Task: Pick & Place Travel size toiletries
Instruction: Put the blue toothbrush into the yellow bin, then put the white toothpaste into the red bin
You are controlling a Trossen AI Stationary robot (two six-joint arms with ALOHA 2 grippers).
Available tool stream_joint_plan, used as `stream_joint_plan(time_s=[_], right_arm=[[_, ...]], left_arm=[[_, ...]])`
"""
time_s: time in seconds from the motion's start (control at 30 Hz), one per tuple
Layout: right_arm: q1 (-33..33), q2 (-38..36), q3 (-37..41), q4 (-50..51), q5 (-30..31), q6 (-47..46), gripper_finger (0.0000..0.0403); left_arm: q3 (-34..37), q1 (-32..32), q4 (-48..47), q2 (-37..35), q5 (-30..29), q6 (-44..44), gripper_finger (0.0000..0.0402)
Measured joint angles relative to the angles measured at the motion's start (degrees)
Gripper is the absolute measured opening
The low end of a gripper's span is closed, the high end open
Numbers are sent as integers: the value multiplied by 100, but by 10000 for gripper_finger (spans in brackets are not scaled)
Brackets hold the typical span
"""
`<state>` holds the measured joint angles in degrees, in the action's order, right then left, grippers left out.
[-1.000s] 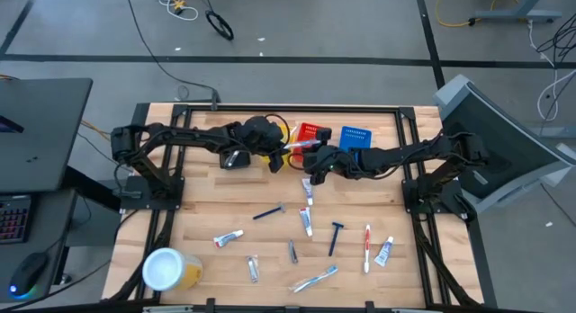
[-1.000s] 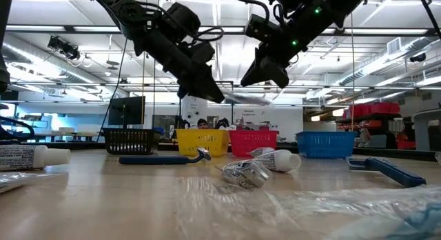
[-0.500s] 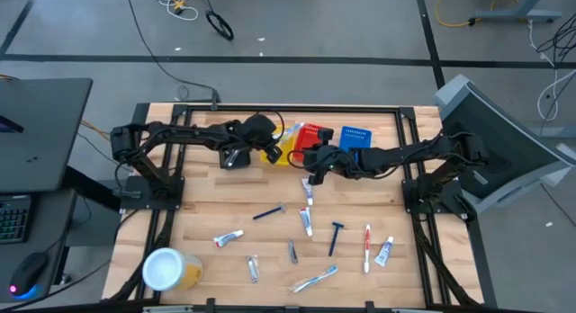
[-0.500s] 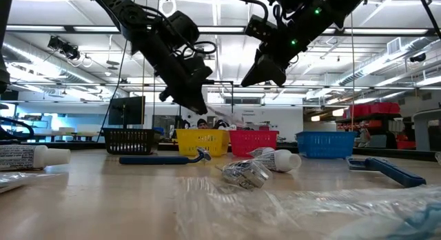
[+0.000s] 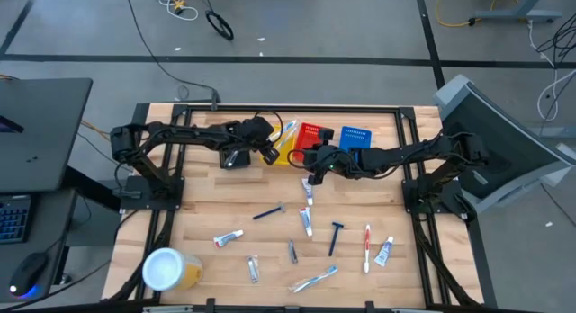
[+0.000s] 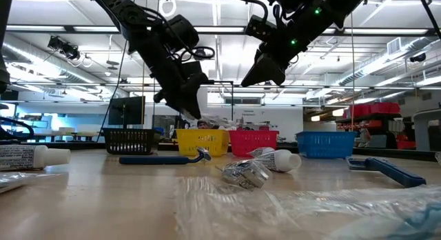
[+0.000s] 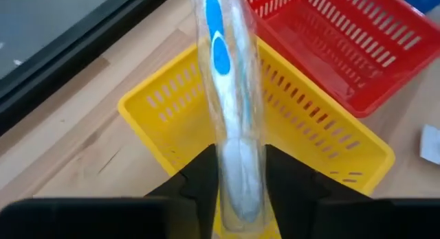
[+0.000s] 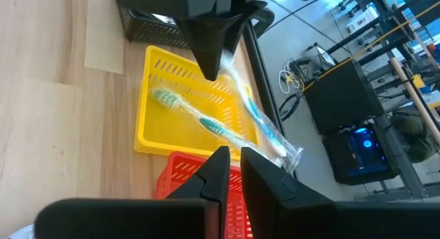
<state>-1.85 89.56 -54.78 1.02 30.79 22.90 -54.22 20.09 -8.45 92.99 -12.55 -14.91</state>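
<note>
My left gripper (image 5: 266,147) hangs over the yellow basket (image 5: 281,154), shut on a toothbrush in a clear wrapper (image 7: 230,74), blue and white, that reaches out over the basket toward the red basket (image 7: 330,43). A green toothbrush (image 8: 192,113) lies inside the yellow basket. My right gripper (image 5: 314,163) hovers just right of the baskets, shut and with nothing in it. More toiletries lie loose on the near half of the table: a blue razor (image 5: 269,211), a tube (image 5: 229,237), another razor (image 5: 336,236). My left gripper pinches the wrapped toothbrush between its two fingers (image 7: 206,174) at its whitish end (image 7: 238,163). The fingers slant down from the table's left, along the toothbrush. It juts out past the fingertips, over the basket's far rim (image 8: 227,64); whether it rests there I cannot tell.
A black basket (image 5: 236,157) stands left of the yellow one, a blue basket (image 5: 355,136) right of the red one. A yellow tub with a white lid (image 5: 166,269) stands at the near left corner. A tube (image 5: 307,189) lies just below my right gripper.
My left gripper has drawn back a little toward the table's left, sunk, and tipped further down. The wrapped toothbrush, which pointed toward my right gripper, has swung toward the far edge and now lies lower, over the yellow basket.
</note>
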Motion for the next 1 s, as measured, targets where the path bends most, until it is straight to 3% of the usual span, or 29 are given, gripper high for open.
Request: stream_joint_plan(time_s=[0.27, 0.47, 0.6, 0.77, 1.0], right_arm=[[0, 0, 0, 0, -1, -1, 44], [-2, 0, 0, 0, -65, -238, 44], [-2, 0, 0, 2, -611, -545, 44], [-2, 0, 0, 0, -1727, -1102, 44], [0, 0, 0, 0, -1899, -1347, 44]], left_arm=[[0, -16, 6, 0, 245, 65, 187], [0, -12, 493, 0, 120, 141, 203], [0, -14, 765, -2, 121, 397, 200], [0, -12, 939, 0, 121, 510, 198], [0, -14, 946, 0, 122, 481, 197]])
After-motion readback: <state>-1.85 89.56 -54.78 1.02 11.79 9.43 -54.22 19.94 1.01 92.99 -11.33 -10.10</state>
